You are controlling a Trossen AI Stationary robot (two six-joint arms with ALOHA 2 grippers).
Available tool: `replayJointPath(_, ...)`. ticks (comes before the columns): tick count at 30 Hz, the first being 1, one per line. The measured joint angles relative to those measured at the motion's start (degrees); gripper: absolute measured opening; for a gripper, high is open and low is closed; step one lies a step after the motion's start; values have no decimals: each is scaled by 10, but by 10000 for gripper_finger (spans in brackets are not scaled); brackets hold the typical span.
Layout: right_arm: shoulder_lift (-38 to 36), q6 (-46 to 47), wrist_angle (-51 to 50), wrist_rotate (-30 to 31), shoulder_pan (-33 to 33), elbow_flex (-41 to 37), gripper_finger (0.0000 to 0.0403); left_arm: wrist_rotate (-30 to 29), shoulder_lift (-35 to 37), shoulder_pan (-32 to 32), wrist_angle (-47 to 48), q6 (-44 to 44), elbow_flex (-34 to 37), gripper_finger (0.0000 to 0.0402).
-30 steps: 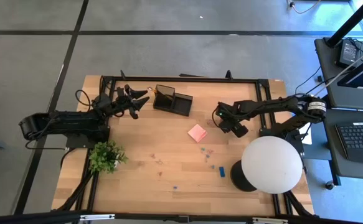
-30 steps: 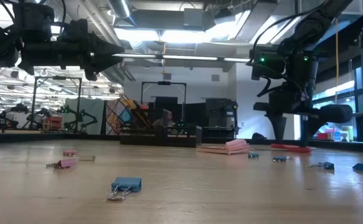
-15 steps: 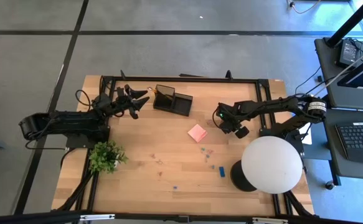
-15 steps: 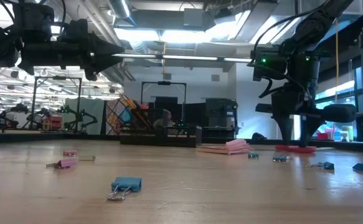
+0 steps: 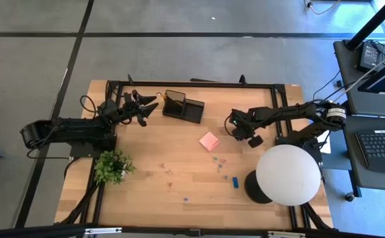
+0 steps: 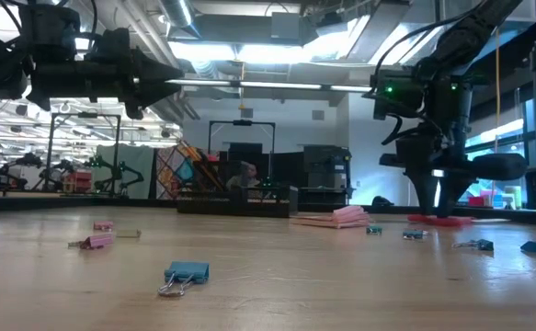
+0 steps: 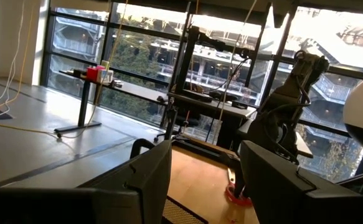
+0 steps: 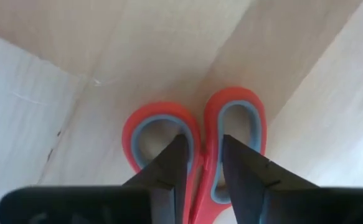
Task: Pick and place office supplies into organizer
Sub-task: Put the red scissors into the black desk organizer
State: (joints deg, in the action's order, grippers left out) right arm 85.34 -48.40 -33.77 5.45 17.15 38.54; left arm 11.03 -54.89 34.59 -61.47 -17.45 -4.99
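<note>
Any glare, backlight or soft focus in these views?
Low view: bright ceiling lights behind leave both arms in silhouette. Left wrist view: windows glare, the left gripper dark. Right wrist view: evenly lit; the red-handled scissors slightly blurred, the right gripper closing around them.

Both arms are matte black, chunky jointed segments with loose black cables; the right arm [image 5: 291, 114] shows a small green LED, 2 flat wedge-shaped fingers [image 8: 169, 168] each.

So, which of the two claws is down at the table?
The right claw: its fingers straddle the red-handled scissors lying on the wood. The left claw hangs in the air near the organizer.
</note>
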Motion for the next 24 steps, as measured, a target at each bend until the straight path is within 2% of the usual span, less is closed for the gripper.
replayJointPath(4,4,60,4,-1,0,17,90,0,0,0,0,0,0,184)
replayJointPath(9,2,94,0,5,0,87,90,0,0,0,0,0,0,184)
replayJointPath(15,2,117,-21,17,14,225,90,0,0,0,-3,-13,0,184)
replayJointPath(20,1,218,10,14,33,352,90,-2,0,0,-4,-13,0,184)
replayJointPath(22,1,268,33,-6,41,395,90,6,0,0,-4,-5,-2,184)
replayJointPath(24,0,302,59,-55,48,425,90,22,0,0,-4,12,-11,184)
